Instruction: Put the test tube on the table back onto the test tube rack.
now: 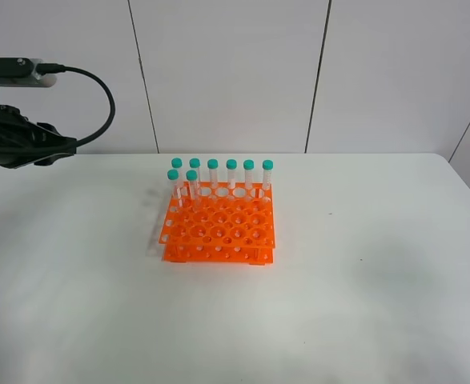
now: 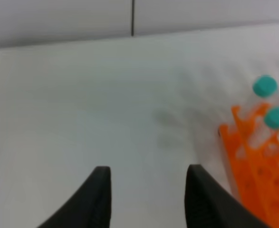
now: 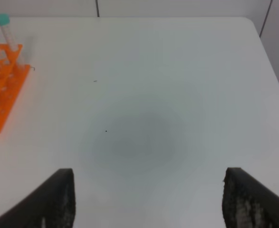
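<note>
**Inspection: eight tubes racked, none seen loose on the bench**

The bench (image 1: 363, 264) is a plain white surface, and no test tube can be found lying on it in any of the three views.

The test tube rack (image 1: 218, 234), bright orange, stands near the middle of the bench, slightly toward the left arm's side.

The left arm (image 1: 14, 136) sits high at the far left edge, well apart from the rack.

The left gripper (image 2: 146, 183) has its jaws partly open with bare bench showing between them; it holds nothing. The right gripper (image 3: 149, 190) has its jaws spread wide over bare bench, and it too holds nothing.

Eight test tubes stand upright in the rack: six along the back row (image 1: 222, 174) and two just in front at the left end (image 1: 182, 186). All teal caps are level.

Judgement: the task appears complete or nearly so. Good practice now is to keep both arms clear of the caps when moving, and to confirm every tube is seated fully rather than leaning.
</note>
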{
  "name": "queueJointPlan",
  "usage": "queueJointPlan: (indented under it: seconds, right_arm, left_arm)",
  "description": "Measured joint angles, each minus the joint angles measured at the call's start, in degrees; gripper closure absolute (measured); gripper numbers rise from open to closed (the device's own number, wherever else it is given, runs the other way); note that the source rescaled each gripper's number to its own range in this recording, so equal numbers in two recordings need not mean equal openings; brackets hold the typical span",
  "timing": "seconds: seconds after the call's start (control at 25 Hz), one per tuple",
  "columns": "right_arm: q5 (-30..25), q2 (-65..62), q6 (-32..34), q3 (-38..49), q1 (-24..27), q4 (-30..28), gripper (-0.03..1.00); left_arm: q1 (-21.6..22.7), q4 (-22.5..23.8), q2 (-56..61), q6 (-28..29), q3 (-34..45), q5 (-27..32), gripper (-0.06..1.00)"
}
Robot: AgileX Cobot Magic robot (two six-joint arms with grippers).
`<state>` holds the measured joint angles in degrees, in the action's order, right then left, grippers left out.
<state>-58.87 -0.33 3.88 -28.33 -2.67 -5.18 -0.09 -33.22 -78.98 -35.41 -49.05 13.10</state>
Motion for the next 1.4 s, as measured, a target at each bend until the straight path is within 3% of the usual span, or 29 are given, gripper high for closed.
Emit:
queueJointPlan:
  seconds: [0.24,0.44,0.48,0.64,0.68,0.8,1.0,1.24,1.4]
  right_arm:
    - [0.0,0.0,0.0,0.0,0.0,0.0,0.12]
    - [0.0,0.0,0.0,0.0,0.0,0.0,0.12]
    - [0.0,0.0,0.0,0.0,0.0,0.05,0.12]
    - [0.0,0.0,0.0,0.0,0.0,0.05,0.12]
    - [0.0,0.0,0.0,0.0,0.0,0.05,0.12]
    - [0.0,0.0,0.0,0.0,0.0,0.05,0.12]
    - [0.0,0.0,0.0,0.0,0.0,0.05,0.12]
    - [0.0,0.0,0.0,0.0,0.0,0.05,0.12]
    - [0.0,0.0,0.0,0.0,0.0,0.05,0.12]
  left_arm:
    - [0.19,1.99,1.51,0.0,0.24,17.42,0.73]
    - [0.19,8.17,4.03,1.97,0.24,31.92,0.72]
    - [0.19,9.1,4.62,2.78,0.24,33.95,0.68]
    - [0.19,9.5,7.33,6.3,0.24,44.62,0.14]
    - [0.19,9.5,8.07,7.42,0.24,47.33,0.07]
    - [0.19,9.5,10.66,12.12,0.24,54.14,-0.02]
    - [0.19,10.7,14.9,19.71,0.24,56.04,-0.05]
    - [0.19,20.23,23.54,20.54,0.24,56.28,-0.06]
    - [0.19,24.36,29.73,24.9,0.24,56.48,-0.06]
